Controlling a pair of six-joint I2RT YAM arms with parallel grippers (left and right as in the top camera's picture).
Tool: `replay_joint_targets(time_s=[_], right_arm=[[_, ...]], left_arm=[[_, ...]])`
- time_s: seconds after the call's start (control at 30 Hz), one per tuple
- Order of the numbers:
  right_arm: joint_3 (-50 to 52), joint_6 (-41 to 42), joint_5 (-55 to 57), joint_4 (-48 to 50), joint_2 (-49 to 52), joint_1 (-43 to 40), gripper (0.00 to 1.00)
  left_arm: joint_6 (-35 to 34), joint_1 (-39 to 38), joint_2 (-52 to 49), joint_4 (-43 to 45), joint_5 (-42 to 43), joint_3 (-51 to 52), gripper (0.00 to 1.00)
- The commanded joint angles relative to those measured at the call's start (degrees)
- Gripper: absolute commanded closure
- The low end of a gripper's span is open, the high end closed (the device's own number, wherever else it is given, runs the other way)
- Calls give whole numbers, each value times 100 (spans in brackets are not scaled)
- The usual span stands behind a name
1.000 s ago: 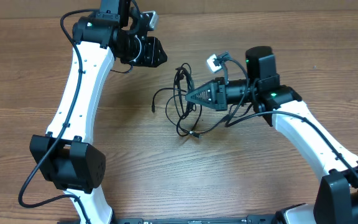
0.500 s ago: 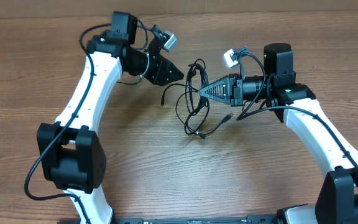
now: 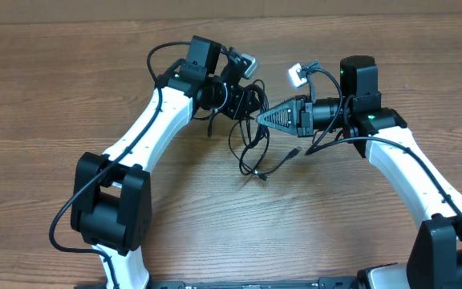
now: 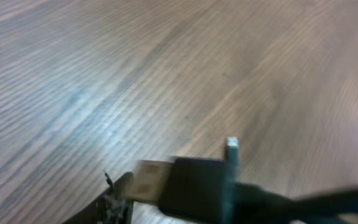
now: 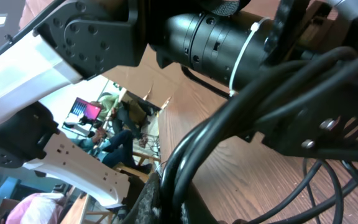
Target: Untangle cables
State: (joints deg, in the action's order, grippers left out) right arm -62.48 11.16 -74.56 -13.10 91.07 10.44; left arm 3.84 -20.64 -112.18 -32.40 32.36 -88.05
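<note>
Cables (image 3: 249,140): tangled bundle, centre of overhead view, held above the table (image 3: 54,96).
Right gripper (image 3: 261,119): clenched on cables.
Left gripper (image 3: 245,100): at bundle's upper left; grip cannot be determined.
Plug (image 4: 194,186): blurred, bottom of left wrist view.

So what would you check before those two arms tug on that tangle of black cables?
1. Right gripper has hold of the tangle of thin black cables: ok, strands run between its fingers in the right wrist view.
2. Left gripper has a strand: cannot tell; a blurred black plug sits by its finger.
3. Loose cable end free to slide: ok, it hangs above the brown wooden table.
4. Room between the two grippers: not ok, they are nearly tip to tip.
5. Which loop crosses which: cannot tell, too thin from overhead.
</note>
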Motion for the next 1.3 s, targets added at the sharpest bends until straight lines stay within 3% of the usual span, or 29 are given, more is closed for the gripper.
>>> replay_joint_targets(time_s=[0.0,0.03,0.13,0.23,0.37,0.47,0.5,0.57,0.63,0.8,0.9,0.97,1.07,1.1,1.27], right_arm=[[-92,-74,-317,72,-9,-33,96],[-94,-74,-317,81,-9,-55,96],[-94,-44,-358,85,-9,-173,96],[-92,92,-356,85,-9,-345,96],[-92,509,79,-7,-9,-723,96],[-92,1150,1681,-520,-9,-1021,96],[-92,1462,2734,-855,-7,-1115,96],[-92,1685,3823,-1191,-7,-1126,96],[-92,1714,4295,-1414,-7,-1001,96],[-92,1716,5062,-1665,-7,-564,93],[-94,1709,5145,-1659,-7,-452,82],[-118,1364,4927,-1690,-17,-457,66],[-350,699,4253,-1969,-33,-466,54],[-474,511,4094,-2098,-39,-448,45],[-1088,-70,3825,-2573,-105,-243,42]], left_arm=[[-1040,39,-4,234,-857,245,57],[-1128,39,-4,264,-855,256,61],[-1163,42,-4,240,-833,256,96],[-1163,98,-4,236,-612,256,96],[-1156,415,4,466,542,247,96],[-940,739,13,479,1502,245,96],[-726,876,13,476,2129,243,96],[-428,1060,13,479,3298,243,96],[-201,1143,13,481,4282,245,96],[181,1158,13,535,5827,245,96],[111,1158,31,546,5829,243,96],[129,1165,31,581,5661,243,96],[-426,1167,31,581,4758,243,96],[-745,1167,31,575,4295,243,96],[-1751,1152,31,535,3480,243,96]])
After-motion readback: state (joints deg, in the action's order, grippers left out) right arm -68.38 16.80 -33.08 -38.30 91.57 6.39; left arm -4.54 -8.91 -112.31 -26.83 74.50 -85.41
